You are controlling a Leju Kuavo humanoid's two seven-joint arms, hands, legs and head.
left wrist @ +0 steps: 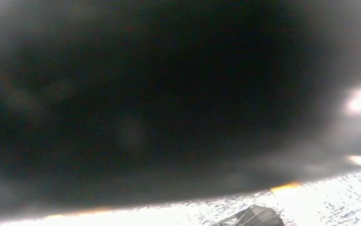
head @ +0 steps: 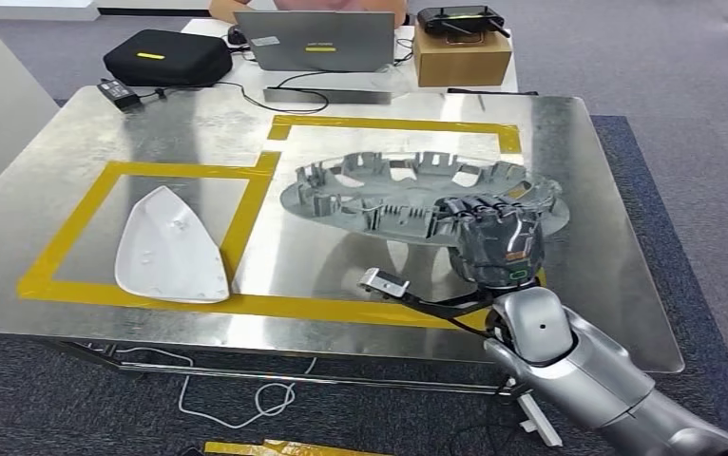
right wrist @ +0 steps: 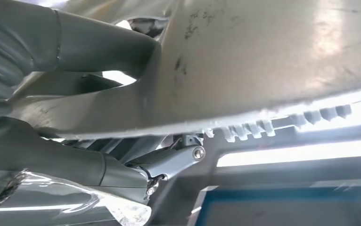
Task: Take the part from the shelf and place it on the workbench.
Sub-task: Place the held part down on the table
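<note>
— Right, the part first. Where is it?

— Grey ribbed plastic part point(head: 417, 190), a broad oval ring with clips and tabs standing up from it. It sits over the workbench point(head: 75, 171), right of centre, inside the yellow tape outline point(head: 393, 124) nearer the far edge. Whether its near rim is resting on the metal or lifted a little, I cannot tell.

— Which hand has it?

— The right hand point(head: 493, 237). Fingers curl over the near right rim from above; in the right wrist view the thumb point(right wrist: 98, 44) presses one face of the part point(right wrist: 263, 61) and darker fingers point(right wrist: 65, 162) close under the other. So it grips the part.

— And the left hand?

— The left wrist view is almost wholly dark and blurred, with a speckled bright surface along one edge. The hand's state cannot be told.

— Anything else on the bench?

— A white shield-shaped panel point(head: 168, 249) lies flat inside the second tape rectangle point(head: 66, 237), toward the near left corner, well apart from the grey part. At the far left corner, a small black adapter point(head: 118, 92) with its cable.

— Beyond the far edge?

— A black case point(head: 165, 57), an open laptop point(head: 315, 43) with a person behind it, and a cardboard box point(head: 462, 59) with a black device point(head: 460, 19) on top.
</note>
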